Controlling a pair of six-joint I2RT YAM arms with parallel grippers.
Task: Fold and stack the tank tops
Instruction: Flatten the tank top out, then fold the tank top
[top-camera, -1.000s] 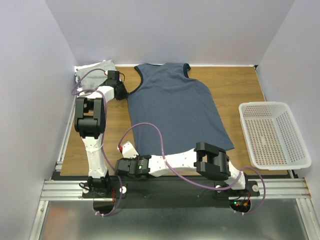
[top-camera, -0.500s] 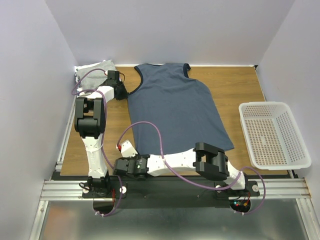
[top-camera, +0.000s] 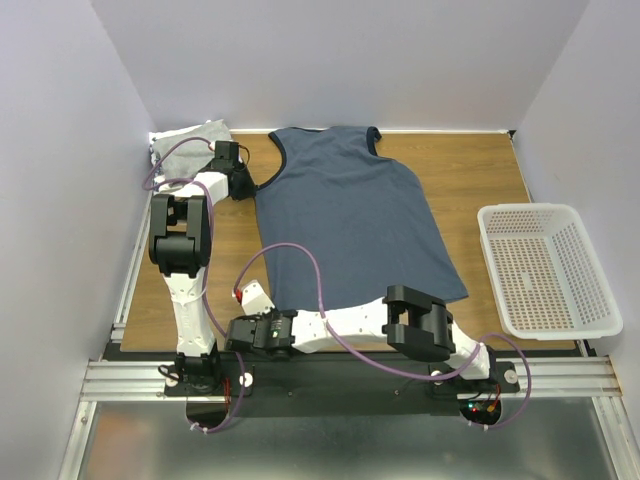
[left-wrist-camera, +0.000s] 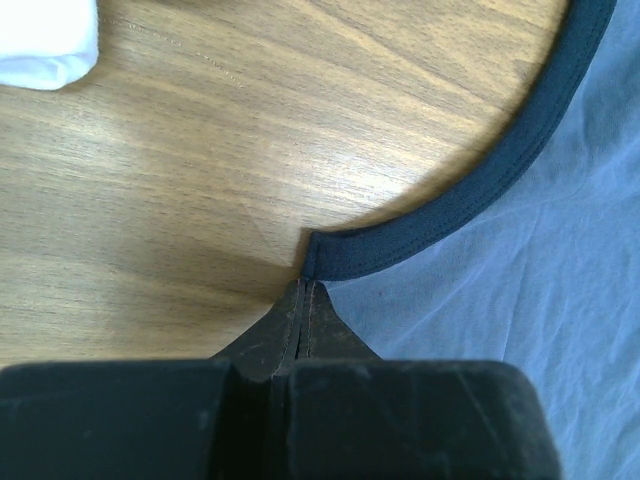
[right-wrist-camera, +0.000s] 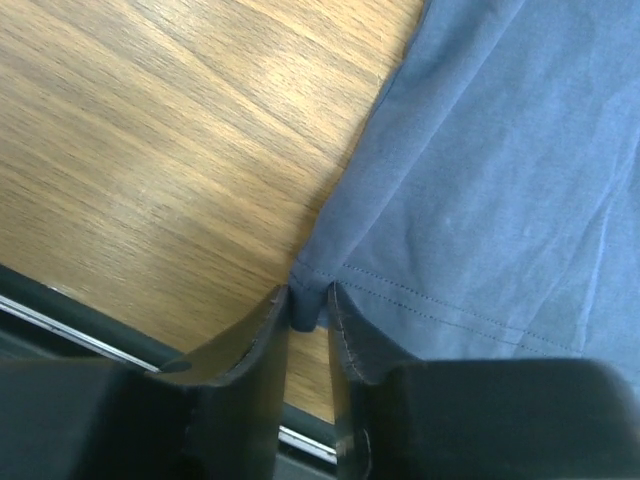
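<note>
A large slate-blue tank top (top-camera: 350, 210) lies flat on the wooden table (top-camera: 480, 170), neck toward the far wall. My left gripper (top-camera: 250, 186) is shut at the left armhole, and in the left wrist view its tips (left-wrist-camera: 303, 287) pinch the end of the dark trim (left-wrist-camera: 480, 190). At the near left hem corner (right-wrist-camera: 312, 290) my right gripper (right-wrist-camera: 308, 300) holds a small fold of the hem between its narrowly spaced fingers. A light grey tank top (top-camera: 190, 140) lies folded in the far left corner; its edge (left-wrist-camera: 45, 40) shows in the left wrist view. No patterned top is in view.
A white mesh basket (top-camera: 595, 270) stands at the right edge of the table. The metal rail (top-camera: 350, 375) carrying the arm bases runs along the near edge, just behind the right gripper. Walls close in on three sides.
The right arm's wrist has slid slightly left along the near edge and its fingers have narrowed onto the hem corner. The left arm and the tank top have not moved.
</note>
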